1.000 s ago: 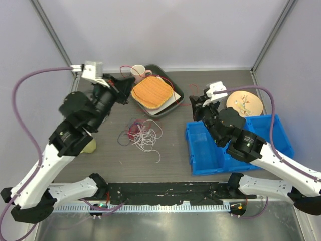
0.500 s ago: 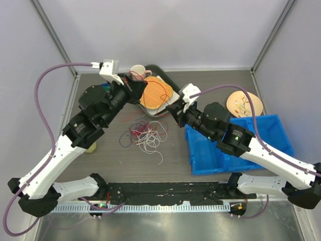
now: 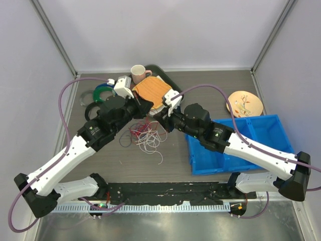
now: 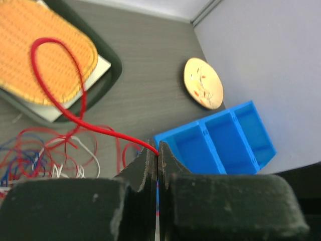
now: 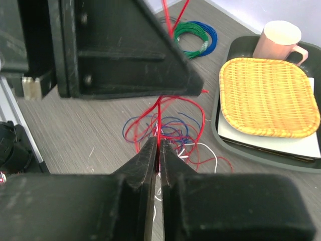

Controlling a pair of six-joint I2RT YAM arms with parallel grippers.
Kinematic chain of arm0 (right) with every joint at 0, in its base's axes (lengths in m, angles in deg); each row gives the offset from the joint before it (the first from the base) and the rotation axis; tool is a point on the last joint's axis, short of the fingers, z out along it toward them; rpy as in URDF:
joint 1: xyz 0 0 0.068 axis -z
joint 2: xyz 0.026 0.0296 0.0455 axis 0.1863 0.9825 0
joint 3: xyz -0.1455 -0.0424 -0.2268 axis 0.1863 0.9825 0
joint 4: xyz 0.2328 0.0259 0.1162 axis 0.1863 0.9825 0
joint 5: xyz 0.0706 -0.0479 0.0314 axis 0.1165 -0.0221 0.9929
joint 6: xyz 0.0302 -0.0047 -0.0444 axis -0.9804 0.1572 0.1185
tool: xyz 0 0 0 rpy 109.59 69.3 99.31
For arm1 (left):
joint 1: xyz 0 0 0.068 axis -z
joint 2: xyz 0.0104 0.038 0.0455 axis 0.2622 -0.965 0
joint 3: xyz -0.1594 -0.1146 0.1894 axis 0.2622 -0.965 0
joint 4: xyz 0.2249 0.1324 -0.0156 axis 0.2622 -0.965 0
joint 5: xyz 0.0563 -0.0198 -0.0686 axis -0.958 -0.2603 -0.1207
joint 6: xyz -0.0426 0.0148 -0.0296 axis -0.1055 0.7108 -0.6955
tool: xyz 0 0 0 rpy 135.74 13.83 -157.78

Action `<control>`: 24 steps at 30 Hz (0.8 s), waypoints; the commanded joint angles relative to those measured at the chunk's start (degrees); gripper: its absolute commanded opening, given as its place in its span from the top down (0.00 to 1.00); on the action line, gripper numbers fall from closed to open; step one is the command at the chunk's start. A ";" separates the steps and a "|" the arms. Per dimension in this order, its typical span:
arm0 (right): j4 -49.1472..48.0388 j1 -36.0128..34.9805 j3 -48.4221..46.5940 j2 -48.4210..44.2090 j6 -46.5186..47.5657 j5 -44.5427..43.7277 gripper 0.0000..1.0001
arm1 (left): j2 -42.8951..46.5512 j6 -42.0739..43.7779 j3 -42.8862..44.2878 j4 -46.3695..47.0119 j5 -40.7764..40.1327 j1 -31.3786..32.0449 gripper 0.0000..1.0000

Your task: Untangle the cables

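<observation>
Both arms reach in from the near corners and meet nose to nose mid-table.

Left arm: long link runs up and inward from its base. The wrist is bent so the left gripper (image 3: 148, 106) points at the right arm, tips just short of the wicker tray (image 3: 152, 92). Jaws fully together, pinching a red cable (image 4: 50, 39) at the very tips. From the tips it runs ahead and to the left of the fingers, then loops over the wicker tray.

Right arm: stretched high across the far-left corner of the blue bin (image 3: 271, 131), forearm angled up-left. The right gripper (image 3: 160, 116) is aimed at the left one; tips are close, can't tell if they touch. Its jaws are nearly together with only a slit between, and a red strand (image 5: 158, 120) is nipped in it. The strand runs on ahead of the tips and passes behind the left gripper's body, which fills the upper left of the right wrist view. Can't tell if it's the same cable the left one holds.

Cable tangle (image 3: 146, 134) of red, blue and white loops lies on the table under and just ahead of both grippers, on their near side in the top view. Green-and-blue coil (image 5: 193, 32) sits beyond the left gripper. Pink mug (image 5: 279, 39) sits past the wicker tray's far corner.
</observation>
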State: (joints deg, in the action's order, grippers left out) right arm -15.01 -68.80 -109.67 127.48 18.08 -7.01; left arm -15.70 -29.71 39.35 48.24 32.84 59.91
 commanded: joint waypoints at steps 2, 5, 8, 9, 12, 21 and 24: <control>-11.70 -0.12 5.13 -1.01 -3.24 0.99 0.87 | 4.52 -7.11 -6.62 2.40 0.65 0.03 1.00; -17.50 -0.12 9.44 -1.80 -4.91 2.83 0.87 | 5.57 -9.14 -8.56 2.75 0.82 0.03 1.00; -21.73 -0.12 13.13 -1.72 -6.58 4.59 0.82 | 5.58 -10.72 -9.62 2.58 0.82 0.03 1.00; -22.34 -0.03 14.27 -1.54 -7.11 4.68 0.82 | 5.49 -11.07 -9.71 2.58 0.74 0.03 1.00; -23.84 -0.12 15.25 -0.31 -9.92 7.84 0.73 | 4.87 -12.04 -10.16 2.40 0.30 0.03 1.00; -27.45 -0.12 18.94 -1.01 -19.76 5.65 0.56 | 4.78 -12.92 -11.30 1.79 -1.73 -0.06 1.00; -29.11 -0.12 20.69 -1.97 -19.77 5.65 0.51 | 5.22 -12.92 -11.65 1.87 -1.64 -0.06 1.00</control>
State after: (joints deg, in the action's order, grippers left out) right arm -38.72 -68.80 -90.88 127.48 1.34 -0.67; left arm -11.48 -42.19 27.97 48.28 32.46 59.91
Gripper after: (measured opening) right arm 0.458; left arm 0.017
